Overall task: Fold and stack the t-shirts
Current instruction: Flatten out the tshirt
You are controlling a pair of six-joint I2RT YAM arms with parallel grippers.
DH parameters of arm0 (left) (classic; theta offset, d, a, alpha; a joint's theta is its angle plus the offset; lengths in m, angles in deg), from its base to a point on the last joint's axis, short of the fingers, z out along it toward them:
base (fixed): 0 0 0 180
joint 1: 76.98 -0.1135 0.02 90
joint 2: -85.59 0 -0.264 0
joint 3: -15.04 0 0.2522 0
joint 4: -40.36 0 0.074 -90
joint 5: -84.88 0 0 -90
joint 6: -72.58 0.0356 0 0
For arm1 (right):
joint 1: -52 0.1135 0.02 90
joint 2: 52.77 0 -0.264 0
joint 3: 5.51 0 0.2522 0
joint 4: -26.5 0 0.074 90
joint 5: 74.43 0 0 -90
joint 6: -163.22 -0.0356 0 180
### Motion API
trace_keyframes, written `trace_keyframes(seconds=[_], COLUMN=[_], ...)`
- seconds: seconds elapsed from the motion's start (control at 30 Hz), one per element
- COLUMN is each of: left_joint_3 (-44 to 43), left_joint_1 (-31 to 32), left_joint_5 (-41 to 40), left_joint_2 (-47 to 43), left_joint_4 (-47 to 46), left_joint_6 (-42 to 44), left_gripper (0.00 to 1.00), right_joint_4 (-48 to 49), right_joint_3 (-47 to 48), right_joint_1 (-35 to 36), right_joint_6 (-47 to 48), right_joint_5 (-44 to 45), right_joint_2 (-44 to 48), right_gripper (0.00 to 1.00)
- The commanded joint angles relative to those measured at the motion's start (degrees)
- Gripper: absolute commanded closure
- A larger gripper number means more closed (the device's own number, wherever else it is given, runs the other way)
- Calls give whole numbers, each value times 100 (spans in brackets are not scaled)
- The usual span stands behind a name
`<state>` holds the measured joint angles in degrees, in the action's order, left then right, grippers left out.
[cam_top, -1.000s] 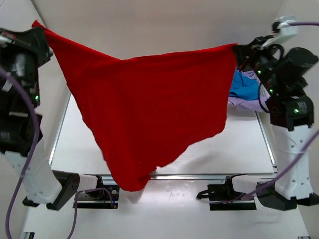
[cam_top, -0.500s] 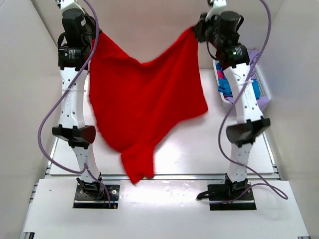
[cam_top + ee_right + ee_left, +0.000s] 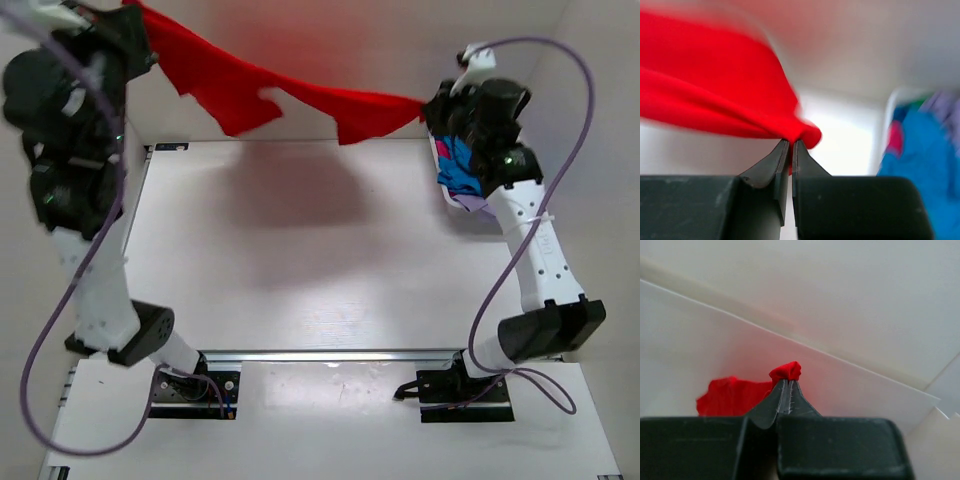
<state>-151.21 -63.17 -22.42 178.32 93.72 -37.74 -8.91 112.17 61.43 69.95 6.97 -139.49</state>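
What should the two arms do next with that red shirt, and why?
Probably lower both arms together toward the table, keeping the cloth taut. Both pairs of jaws are shut on the red t-shirt, which hangs stretched in the air between them, off the table, so it needs laying flat before folding.

The left arm (image 3: pixel 95 290) and right arm (image 3: pixel 535 245) have white moulded links and bulky black joint housings, each trailed by a lavender cable (image 3: pixel 530 40), with black bolted base plates (image 3: pixel 190 390) and dark, tapered, finely ridged gripper fingers (image 3: pixel 772 405).
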Motion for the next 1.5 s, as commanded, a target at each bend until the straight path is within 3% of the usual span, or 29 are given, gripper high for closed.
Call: trace_keyframes(seconds=[0.0, 0.1, 0.13, 0.2, 0.23, 0.3, 0.33, 0.43, 0.5, 0.63, 0.73, 0.9, 1.17, 1.37, 1.47], left_joint_3=[-1, 690, 1633, 4414, 5186, 7591, 8002, 9296, 9876, 10011, 9712, 9878, 10177, 9957, 10177], left_joint_1=[18, 18, -52, -306, -691, -1167, -1195, -416, -500, -449, -536, -581, -458, -282, -325], left_joint_5=[-502, -1115, -1135, -856, -175, 941, 1035, 352, 586, 571, 359, 227, 157, 183, 340], left_joint_2=[-54, 272, 115, -672, -921, -1728, -1871, -2521, -3021, -3409, -3848, -4323, -5667, -6065, -5488], left_joint_4=[2053, 3604, 3643, 2989, 2688, 1915, 1851, 1692, 1640, 2060, 2315, 2229, 1613, 1218, 428], left_joint_6=[-192, -585, -683, -1061, -1123, -1369, -1387, -1361, -1309, -1194, -1063, -1036, -835, -719, -623], left_gripper=[100, 100, 100, 100, 100, 100, 100, 100, 100, 100, 100, 100, 100, 100, 100], right_joint_4=[152, 82, -5, -67, -85, -181, -243, -533, -883, -1692, -2149, -2160, -1949, -2047, -1423], right_joint_3=[-1258, -2322, -2663, -3069, -3314, -3676, -3834, -4292, -4599, -4714, -4697, -4871, -4916, -4995, -4839], right_joint_1=[76, 67, 68, 50, 33, 67, 85, -20, 23, 269, 454, -64, 602, 270, -45], right_joint_6=[-156, -148, -104, -95, -104, -25, -42, -68, -95, -332, -631, -544, -647, -693, -509], right_joint_5=[-132, -325, -266, -361, -301, -265, -239, -204, -212, -186, 305, 183, 1044, 289, 18], right_joint_2=[409, 717, 857, 964, 1138, 1350, 1533, 1867, 2123, 2387, 3088, 3442, 3528, 3732, 3051], right_gripper=[100, 100, 100, 100, 100, 100, 100, 100, 100, 100, 100, 100, 100, 100, 100])
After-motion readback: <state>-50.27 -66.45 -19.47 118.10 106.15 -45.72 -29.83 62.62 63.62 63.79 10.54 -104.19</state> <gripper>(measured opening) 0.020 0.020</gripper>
